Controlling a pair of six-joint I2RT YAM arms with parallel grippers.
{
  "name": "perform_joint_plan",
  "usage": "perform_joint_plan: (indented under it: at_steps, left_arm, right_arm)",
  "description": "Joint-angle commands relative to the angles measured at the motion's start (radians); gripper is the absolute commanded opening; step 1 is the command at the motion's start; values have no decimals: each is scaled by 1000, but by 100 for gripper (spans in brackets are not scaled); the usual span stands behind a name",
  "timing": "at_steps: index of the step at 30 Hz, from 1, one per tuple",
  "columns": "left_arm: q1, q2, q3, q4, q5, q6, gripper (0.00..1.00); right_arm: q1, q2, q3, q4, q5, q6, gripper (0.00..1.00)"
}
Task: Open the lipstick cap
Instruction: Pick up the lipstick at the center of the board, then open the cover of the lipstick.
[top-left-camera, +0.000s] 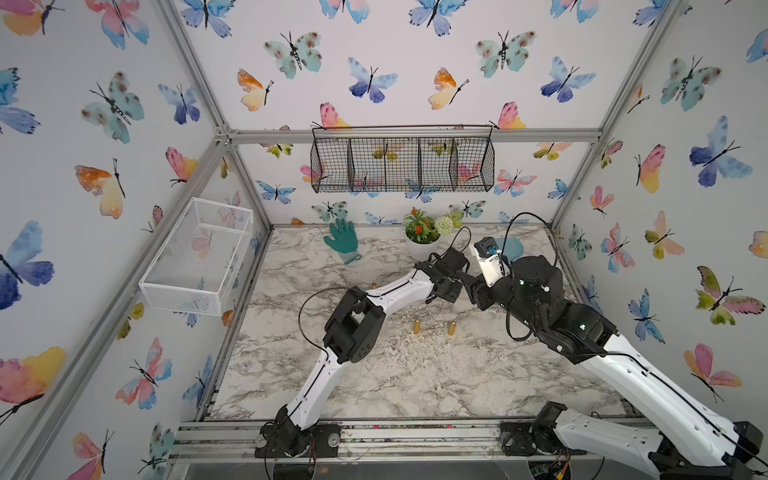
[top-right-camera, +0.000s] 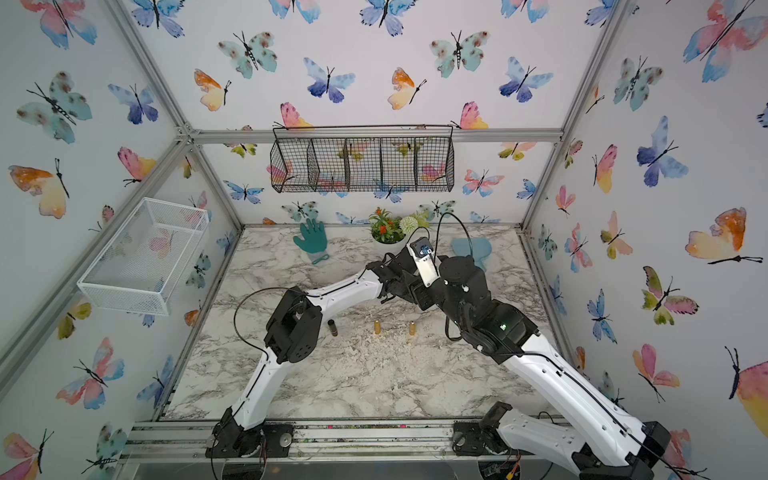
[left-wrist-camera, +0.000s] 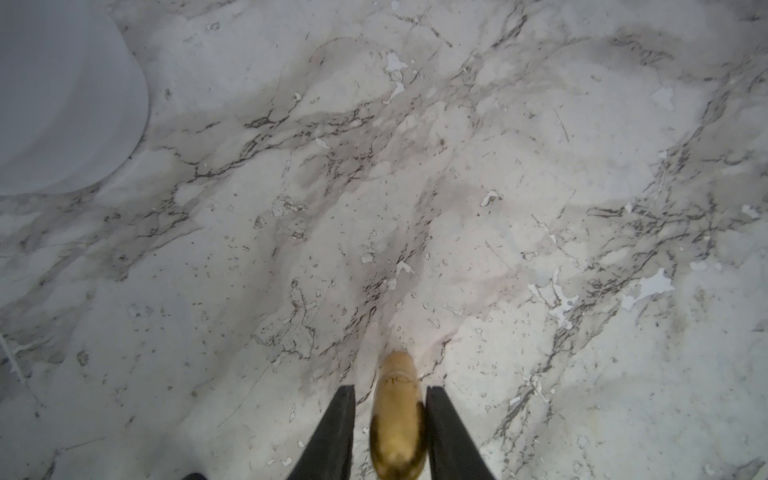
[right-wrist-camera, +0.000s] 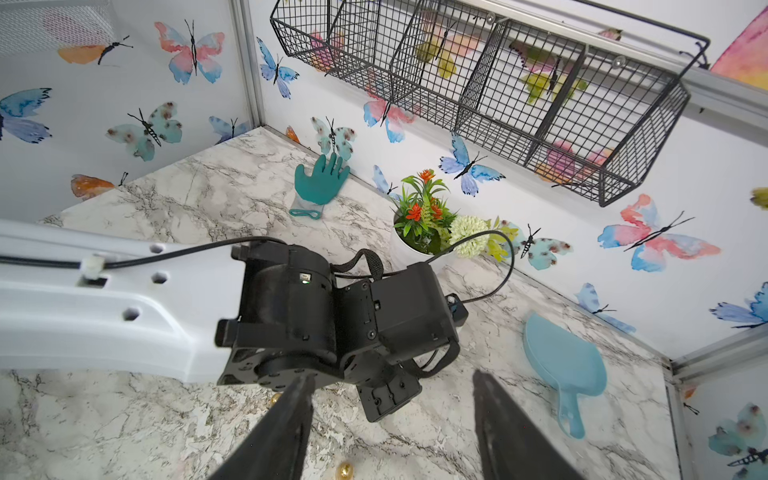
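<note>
Bracketing gold lipstick (left-wrist-camera: 399, 419) with left gripper (left-wrist-camera: 390, 388), we can't tell if pinched; right gripper (right-wrist-camera: 391, 376) spread, empty; left one closing.

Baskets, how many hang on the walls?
2: a white mesh basket on the left side wall, and a black wire basket on the back wall.

Nothing written can be read anywhere in the scene. The gold lipstick (left-wrist-camera: 397, 415) bears a faint mark, too blurred to make out.

White-shelled arms (top-left-camera: 399, 291), black joint housings (top-left-camera: 353, 328), thin black cables (top-left-camera: 299, 318), perhaps green status lights (right-wrist-camera: 305, 281).
</note>
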Motion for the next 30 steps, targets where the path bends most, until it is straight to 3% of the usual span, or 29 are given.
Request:
perform_joint_plan:
  at_steps: [1, 5, 11, 16, 23, 26, 30]
  left_arm:
    - [-2, 3, 24, 0, 13, 7, 23]
    - [-3, 3, 22, -1, 16, 8, 10]
    - [35, -113, -18, -7, 106, -24, 0]
    - [124, -289, -67, -35, 257, -54, 0]
    - [328, -560, -233, -65, 548, -100, 0]
    - [414, -635, -296, -105, 690, -98, 0]
    - [470, -711, -369, -138, 791, -78, 0]
  right_arm:
    - [-1, 1, -13, 21, 10, 8, 63]
    - [-1, 2, -16, 19, 13, 8, 63]
    - [0, 1, -27, 29, 14, 5, 63]
    - [-1, 45, -16, 63, -24, -4, 63]
    - [-1, 190, 45, 146, -129, -58, 63]
    - [-1, 265, 70, 173, -179, -87, 64]
    - [-1, 355, 129, 191, -266, -115, 64]
